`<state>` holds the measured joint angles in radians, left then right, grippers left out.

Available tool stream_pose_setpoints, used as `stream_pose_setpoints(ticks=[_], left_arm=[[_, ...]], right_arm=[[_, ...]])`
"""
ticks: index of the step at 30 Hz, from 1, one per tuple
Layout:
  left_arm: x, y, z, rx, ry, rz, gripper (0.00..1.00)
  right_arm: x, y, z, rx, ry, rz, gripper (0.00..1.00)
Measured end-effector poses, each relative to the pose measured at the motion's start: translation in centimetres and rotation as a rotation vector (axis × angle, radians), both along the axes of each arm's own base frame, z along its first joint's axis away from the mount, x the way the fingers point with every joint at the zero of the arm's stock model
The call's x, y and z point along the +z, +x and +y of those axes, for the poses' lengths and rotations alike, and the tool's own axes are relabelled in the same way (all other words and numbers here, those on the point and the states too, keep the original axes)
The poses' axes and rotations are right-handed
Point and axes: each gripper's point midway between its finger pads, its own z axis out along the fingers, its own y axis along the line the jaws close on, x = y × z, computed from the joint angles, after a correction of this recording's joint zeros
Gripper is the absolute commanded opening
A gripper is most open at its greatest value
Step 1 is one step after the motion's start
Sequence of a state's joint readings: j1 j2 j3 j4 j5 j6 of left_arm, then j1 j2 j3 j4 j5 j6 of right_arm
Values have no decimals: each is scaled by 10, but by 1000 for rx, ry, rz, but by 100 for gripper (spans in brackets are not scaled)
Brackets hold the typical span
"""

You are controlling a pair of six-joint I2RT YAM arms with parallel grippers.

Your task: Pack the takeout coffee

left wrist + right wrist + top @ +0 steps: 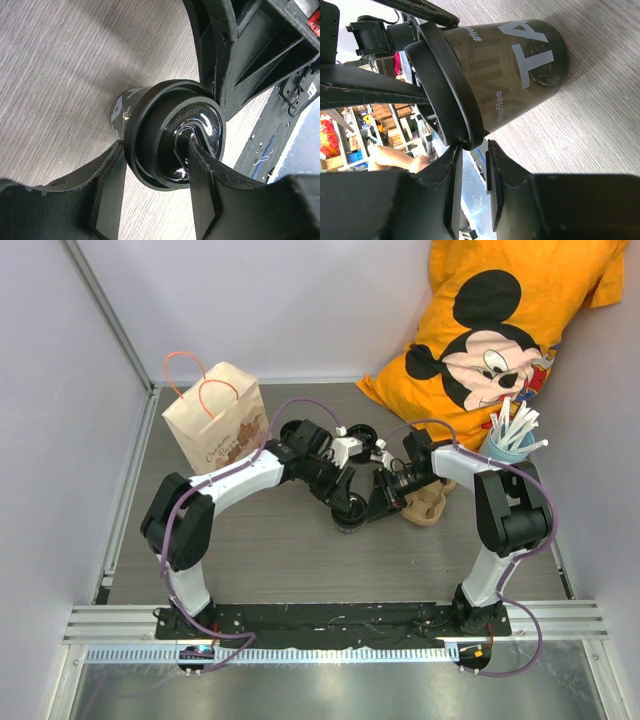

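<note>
Nearest the overhead camera, both arm bases (pixel 330 622) sit at the table's (pixel 250 560) 6 o'clock edge. An orange Mickey Mouse cushion (pixel 500 330) fills the 1 o'clock corner. At 10 o'clock a brown paper bag (pixel 212 425) stands upright, well apart from the action. Just right of centre lies the beige pulp carrier (pixel 428 502), with a blue cup of straws (pixel 510 443) beyond it at 2 o'clock.

The takeout coffee (pixel 520 75) appears to stand on the table at centre, just beside the carrier on its 9 o'clock side, with its black lid (pixel 172 122) already on. The left gripper (pixel 155 145) is clamped on it at the rim, one finger on the wall and one across the lid. The right gripper's (pixel 472 150) jaws stand close together with the lid's edge at their tips; whether they pinch it cannot be told.

Lidding looks finished or nearly so. Moving the cup into the carrier and bag is not yet done.
</note>
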<state>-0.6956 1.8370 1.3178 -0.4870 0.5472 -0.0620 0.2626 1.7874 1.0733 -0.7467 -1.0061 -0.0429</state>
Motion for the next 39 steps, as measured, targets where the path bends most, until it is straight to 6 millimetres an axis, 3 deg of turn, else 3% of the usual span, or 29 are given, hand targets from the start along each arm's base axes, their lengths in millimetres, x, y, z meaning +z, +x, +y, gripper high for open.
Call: stream_pose_setpoints(ticks=[16,19,39], left_arm=[[0,4,6,19,16,4,0],[0,5,6,22,18,4,0],[0,25,11,80,44,-49,0]], right_arm=[[4,5,9,-3,114,40,4],[5,6,10,-9,147,37,1],[6,32,14,-99,280,4,3]])
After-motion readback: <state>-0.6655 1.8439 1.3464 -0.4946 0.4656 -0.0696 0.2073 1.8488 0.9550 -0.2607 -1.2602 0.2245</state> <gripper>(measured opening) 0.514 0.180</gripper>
